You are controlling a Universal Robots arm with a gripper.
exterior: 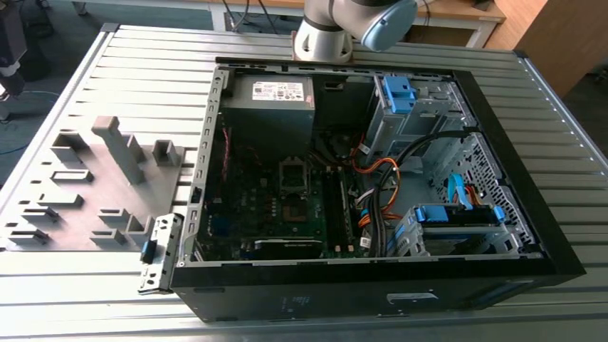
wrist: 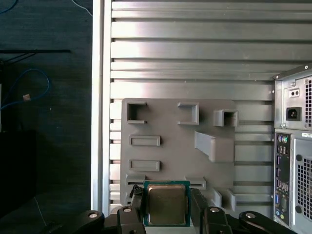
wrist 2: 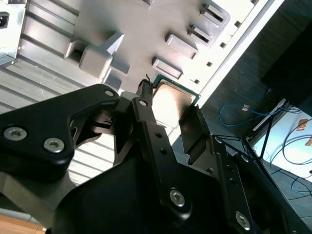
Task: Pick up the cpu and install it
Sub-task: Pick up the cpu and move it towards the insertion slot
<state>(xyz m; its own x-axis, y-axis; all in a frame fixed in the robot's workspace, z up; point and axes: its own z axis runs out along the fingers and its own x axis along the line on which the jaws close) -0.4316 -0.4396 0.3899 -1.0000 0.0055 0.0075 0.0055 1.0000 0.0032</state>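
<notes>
I have the gripper closed on the cpu by two opposite edges, over the grey fixture tray beside the computer case; I judge the pick done and seating in the motherboard socket left, though the fingers hide whether the chip is clear of the tray.
</notes>
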